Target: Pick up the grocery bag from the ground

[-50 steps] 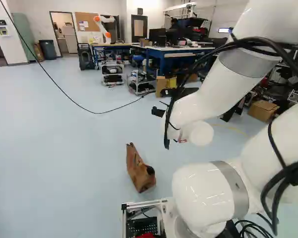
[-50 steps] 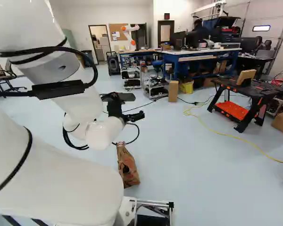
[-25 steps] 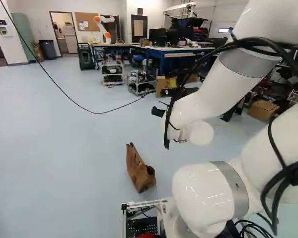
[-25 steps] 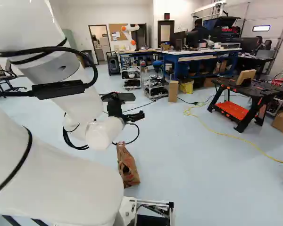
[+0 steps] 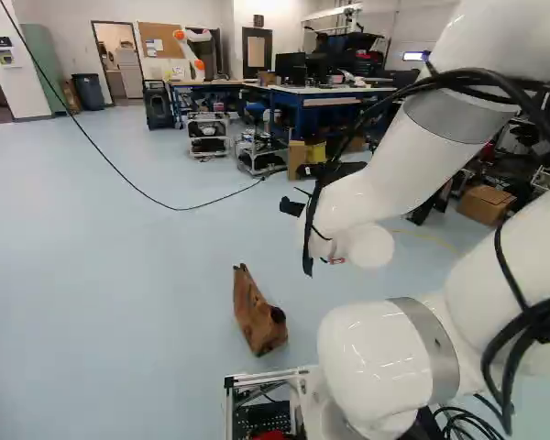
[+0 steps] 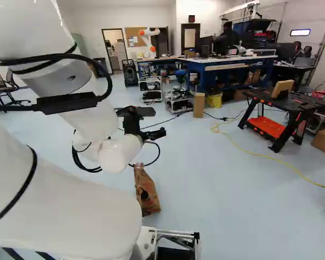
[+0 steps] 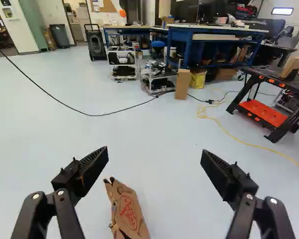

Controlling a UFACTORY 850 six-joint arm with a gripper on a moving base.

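One paper grocery bag (image 6: 147, 189) on the floor (image 6: 222, 206).
My jaws (image 6: 155, 134) stand wide open, higher than the bag and apart from it.

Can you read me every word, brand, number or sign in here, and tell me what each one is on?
No text can be read for certain.
Grocery bag: red print, too blurred to quote.
Papers on the board: too small to read.
Wall panel at the left of the left base view: any lettering is too small to read.
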